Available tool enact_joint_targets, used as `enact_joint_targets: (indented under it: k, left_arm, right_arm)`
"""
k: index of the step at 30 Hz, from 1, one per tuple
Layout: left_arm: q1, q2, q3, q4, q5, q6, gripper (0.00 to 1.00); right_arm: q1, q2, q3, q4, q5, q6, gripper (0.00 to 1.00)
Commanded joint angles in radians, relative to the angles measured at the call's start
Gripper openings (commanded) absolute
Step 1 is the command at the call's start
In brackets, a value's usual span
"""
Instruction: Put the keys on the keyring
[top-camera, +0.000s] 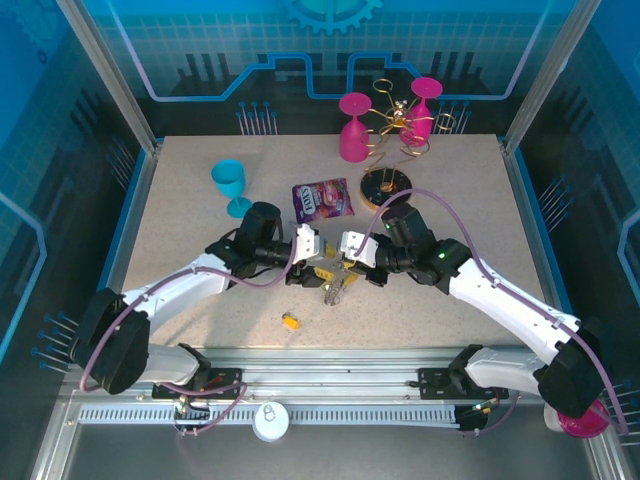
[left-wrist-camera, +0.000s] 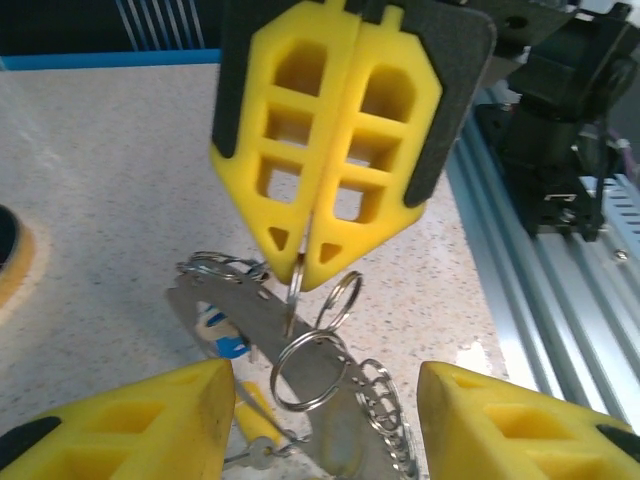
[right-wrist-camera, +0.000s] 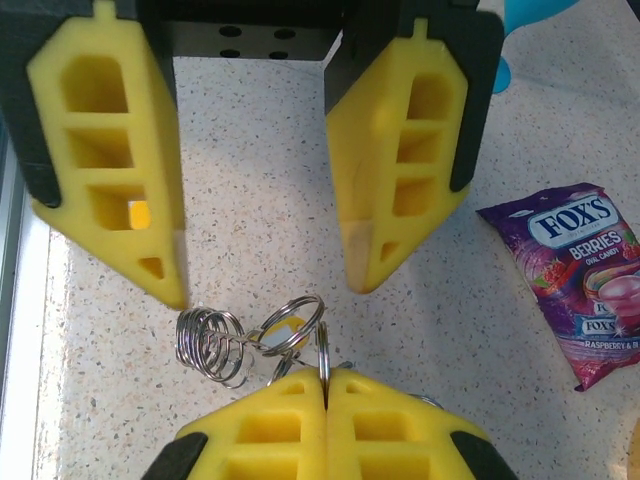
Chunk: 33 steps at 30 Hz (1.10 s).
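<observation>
The keyring (right-wrist-camera: 323, 350), a thin grey metal ring standing on edge, is pinched by my right gripper (right-wrist-camera: 326, 378), whose yellow pads are shut on it. From the left wrist view that same right gripper (left-wrist-camera: 300, 272) points down over the bunch. Under it lie more rings (left-wrist-camera: 310, 370), a coil of rings (right-wrist-camera: 208, 345) and keys with a blue tag (left-wrist-camera: 230, 345) and a yellow tag (left-wrist-camera: 262, 425). My left gripper (left-wrist-camera: 322, 390) is open, its fingers either side of the bunch and touching nothing. One yellow-tagged key (top-camera: 290, 321) lies alone nearer the front edge.
A purple snack packet (top-camera: 322, 200) lies just behind the grippers. Further back stand a teal cup (top-camera: 230, 185), a round wooden base (top-camera: 385, 183), a gold wire rack (top-camera: 395, 125) and pink glasses (top-camera: 352, 128). An aluminium rail (left-wrist-camera: 560, 300) runs along the near table edge.
</observation>
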Motion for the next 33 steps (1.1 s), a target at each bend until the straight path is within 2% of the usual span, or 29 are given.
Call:
enact_joint_targets:
  k: [1,6,15,17,21,24,27,33]
  left_arm:
    - [0.005,0.022,0.046,-0.131,0.133,0.066,0.5]
    - [0.003,0.035,0.059,-0.22,0.15,0.141,0.45]
    - [-0.001,0.013,0.025,-0.208,0.206,0.18,0.4]
    - [-0.002,-0.003,0.003,-0.14,0.164,0.153,0.4]
    - [-0.001,-0.059,-0.073,0.078,0.001,0.078,0.39]
    - [0.0,-0.082,-0.102,0.169,-0.075,0.052,0.38]
    - [0.0,-0.084,-0.106,0.192,-0.096,0.048,0.38]
    - [0.0,-0.068,-0.105,0.212,-0.061,0.034,0.38]
  right_arm:
    - [0.011,-0.012,-0.005,0.053,0.012,0.005,0.0]
    - [0.01,-0.009,-0.008,0.075,0.017,0.014,0.0]
    - [0.006,-0.01,-0.006,0.087,0.011,0.039,0.0]
    - [0.005,-0.011,-0.006,0.084,0.012,0.039,0.0]
    - [0.002,-0.018,-0.006,0.067,0.008,0.021,0.0]
    - [0.001,-0.017,0.001,0.047,-0.009,0.002,0.0]
    - [0.002,-0.011,0.013,0.026,-0.03,-0.007,0.0]
    - [0.005,0.008,0.044,-0.018,-0.037,-0.024,0.0]
